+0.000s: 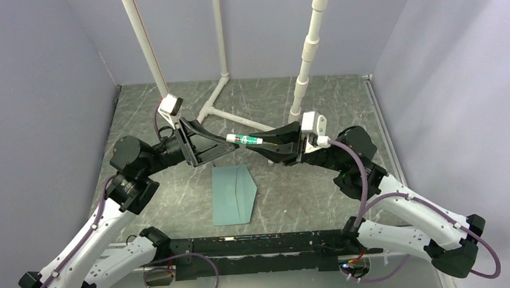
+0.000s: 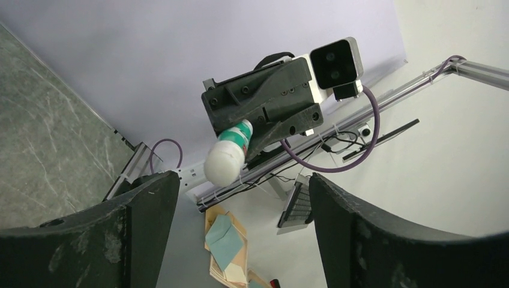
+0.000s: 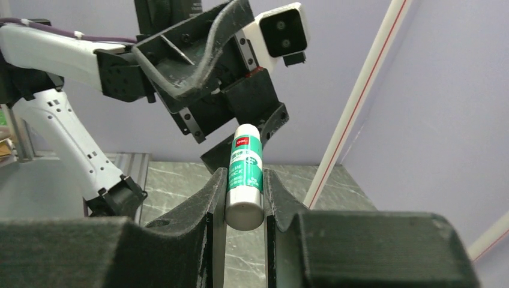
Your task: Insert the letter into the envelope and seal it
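Envelope (image 1: 232,197) lies flat on table (image 1: 307,200), flap on its right side, nearer the arm bases than both grippers. R gripper (image 1: 273,144) clamps a glue stick (image 1: 244,140) held level in the air, white cap toward L gripper (image 1: 215,144), fingers spread wide near the cap

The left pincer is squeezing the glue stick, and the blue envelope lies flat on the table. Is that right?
Not quite. It is the right pincer that is squeezing the glue stick, as the right wrist view shows. The left pincer is open. The blue envelope does lie flat on the table.
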You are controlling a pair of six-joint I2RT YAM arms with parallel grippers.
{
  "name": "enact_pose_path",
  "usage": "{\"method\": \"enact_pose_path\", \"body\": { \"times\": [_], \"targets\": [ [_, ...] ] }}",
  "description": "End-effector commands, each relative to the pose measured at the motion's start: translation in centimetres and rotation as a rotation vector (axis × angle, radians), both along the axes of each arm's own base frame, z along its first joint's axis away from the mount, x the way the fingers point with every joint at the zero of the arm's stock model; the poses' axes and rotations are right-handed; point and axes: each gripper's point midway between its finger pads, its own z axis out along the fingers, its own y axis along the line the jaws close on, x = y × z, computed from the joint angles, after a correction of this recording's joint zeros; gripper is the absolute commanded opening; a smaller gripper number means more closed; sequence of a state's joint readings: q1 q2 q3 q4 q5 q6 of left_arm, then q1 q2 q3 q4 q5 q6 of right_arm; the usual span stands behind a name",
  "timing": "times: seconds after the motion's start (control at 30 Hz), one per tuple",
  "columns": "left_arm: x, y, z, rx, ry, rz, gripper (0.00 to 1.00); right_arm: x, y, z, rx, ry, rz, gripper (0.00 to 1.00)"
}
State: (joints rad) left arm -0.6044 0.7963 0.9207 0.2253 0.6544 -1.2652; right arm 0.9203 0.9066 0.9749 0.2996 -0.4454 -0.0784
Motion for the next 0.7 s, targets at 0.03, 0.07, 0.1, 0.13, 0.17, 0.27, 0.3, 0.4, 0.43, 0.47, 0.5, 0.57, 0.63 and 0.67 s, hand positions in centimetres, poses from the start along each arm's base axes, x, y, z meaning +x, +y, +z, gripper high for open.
{"method": "enact_pose_path", "body": {
  "times": [0.03, 0.07, 0.1, 0.13, 0.17, 0.27, 0.3, 0.4, 0.43, 0.47, 0.5, 0.57, 0.63, 0.67],
  "targets": [
    [-0.5, 0.2, 2.4, -0.062, -0.048, -0.012, 0.8, -2.0, -0.7, 1.9, 0.045, -0.046, 0.077, 0.0],
    [-0.3, 0.1, 2.3, -0.065, -0.04, -0.014, 0.76, -2.2, -0.7, 1.7, 0.04, -0.047, 0.086, 0.0],
    [-0.2, 0.0, 2.2, -0.068, -0.031, -0.019, 0.73, -2.3, -0.6, 1.5, 0.034, -0.046, 0.094, 0.0],
    [-0.1, -0.1, 2.1, -0.074, -0.024, -0.026, 0.69, -2.3, -0.5, 1.3, 0.025, -0.043, 0.1, 0.0],
    [0.0, -0.3, 2.0, -0.081, -0.016, -0.037, 0.65, -2.3, -0.4, 1.1, 0.017, -0.042, 0.106, 0.0],
    [0.0, -0.5, 1.9, -0.102, -0.001, -0.067, 0.51, -2.2, -0.1, 0.6, -0.002, -0.036, 0.11, 0.0],
    [0.1, -0.6, 1.9, -0.105, -0.001, -0.07, 0.46, -2.0, -0.1, 0.6, -0.003, -0.03, 0.102, 0.0],
    [0.2, -0.5, 1.5, -0.095, 0.004, -0.056, 0.37, -1.7, -0.4, 0.6, 0.004, -0.026, 0.083, 0.0],
    [0.1, -0.5, 1.3, -0.091, 0.007, -0.053, 0.37, -1.6, -0.5, 0.5, 0.007, -0.025, 0.076, 0.0],
    [0.1, -0.5, 1.1, -0.088, 0.01, -0.052, 0.38, -1.5, -0.6, 0.6, 0.01, -0.027, 0.073, 0.0],
    [0.1, -0.5, 0.9, -0.084, 0.014, -0.054, 0.4, -1.3, -0.7, 0.6, 0.01, -0.027, 0.067, 0.0],
    [0.0, -0.5, 0.7, -0.078, 0.018, -0.061, 0.44, -1.3, -0.7, 0.6, 0.007, -0.029, 0.069, 0.0],
    [-0.1, -0.5, 0.5, -0.075, 0.018, -0.069, 0.44, -1.3, -0.5, 0.4, 0.001, -0.027, 0.078, 0.0],
    [-0.1, -0.5, 0.5, -0.074, 0.017, -0.069, 0.42, -1.3, -0.5, 0.4, -0.002, -0.029, 0.085, 0.0]
  ]
}}
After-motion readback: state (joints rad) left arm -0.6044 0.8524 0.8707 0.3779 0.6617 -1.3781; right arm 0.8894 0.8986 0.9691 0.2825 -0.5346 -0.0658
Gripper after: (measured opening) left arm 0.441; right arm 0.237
